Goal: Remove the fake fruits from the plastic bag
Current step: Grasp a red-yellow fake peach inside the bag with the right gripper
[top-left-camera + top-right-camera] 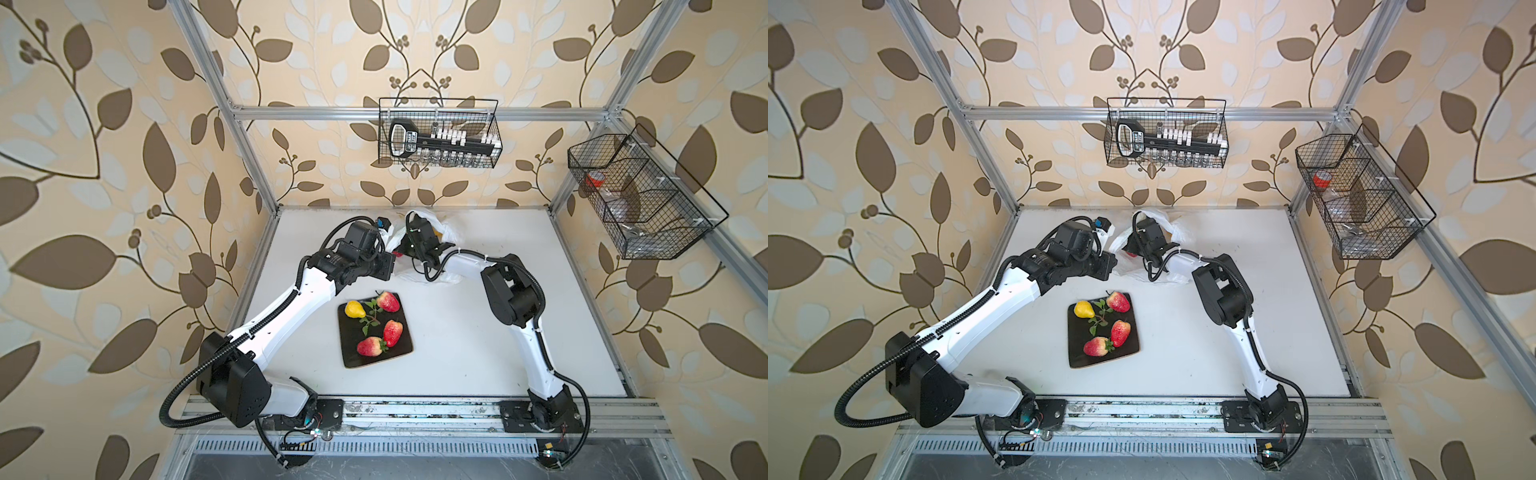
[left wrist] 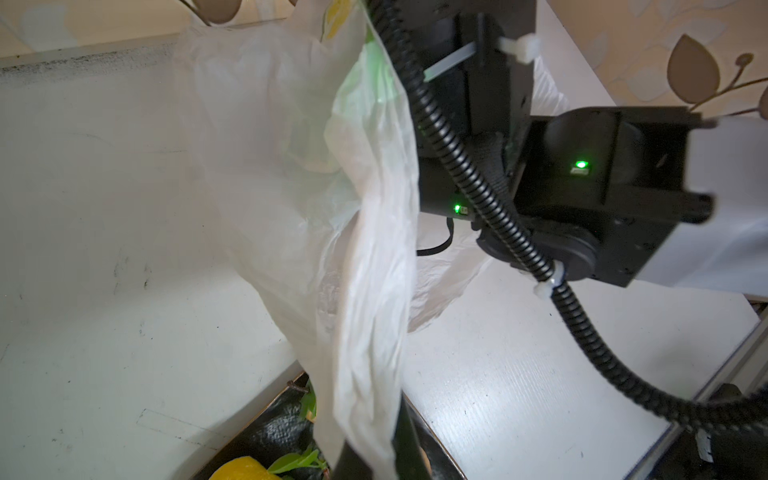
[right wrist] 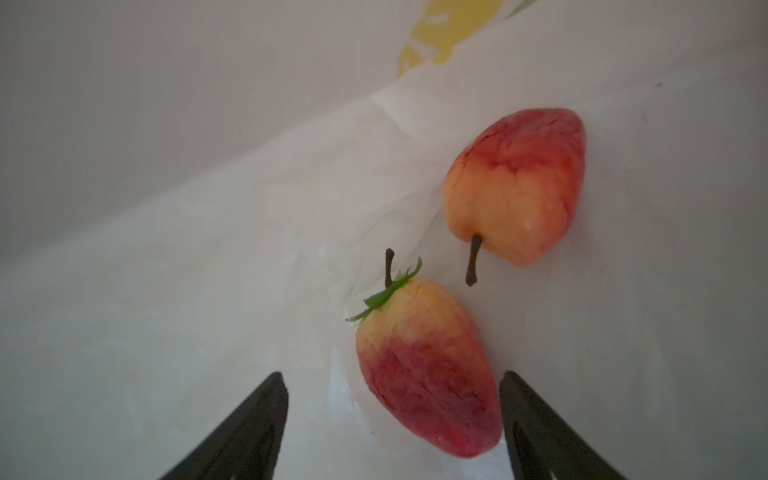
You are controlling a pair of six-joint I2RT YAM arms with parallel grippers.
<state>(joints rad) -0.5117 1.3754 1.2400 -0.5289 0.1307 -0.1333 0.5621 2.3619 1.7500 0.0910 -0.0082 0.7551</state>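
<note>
Plastic bag [image 2: 332, 208] is thin crinkly film with zero stiffness. The left gripper [image 2: 374, 457] is pinched tight on a fold and holds it up off the desk [image 1: 498, 332] at the back, so I'd expect the mouth to hang open for the other arm. The right gripper [image 3: 390, 373] is inside the bag with jaws spread wide, straddling a strawberry [image 3: 424, 374] that lies on the film; I can't confirm contact. The second fruit [image 3: 515, 187], red-yellow with a bare brown stem and no cap, lies just beyond it, not touching. Both look like light, hard, glossy plastic, so my guess is slippery and likely to squirt out of a tip pinch. Grip the strawberry across its fat red belly, not the taper and not the cap or stem, which look thin and bendy. The risk is that film under the fruit gets nipped too and the bag drags along. The black tray [image 1: 353, 359] mid-desk holds strawberries [image 1: 388, 301] [image 1: 392, 332] [image 1: 370, 347], a yellow pear [image 1: 355, 309] and a green sprig [image 1: 371, 318], all loose. In the bag two are visible; folds may hide more, can't tell.
</note>
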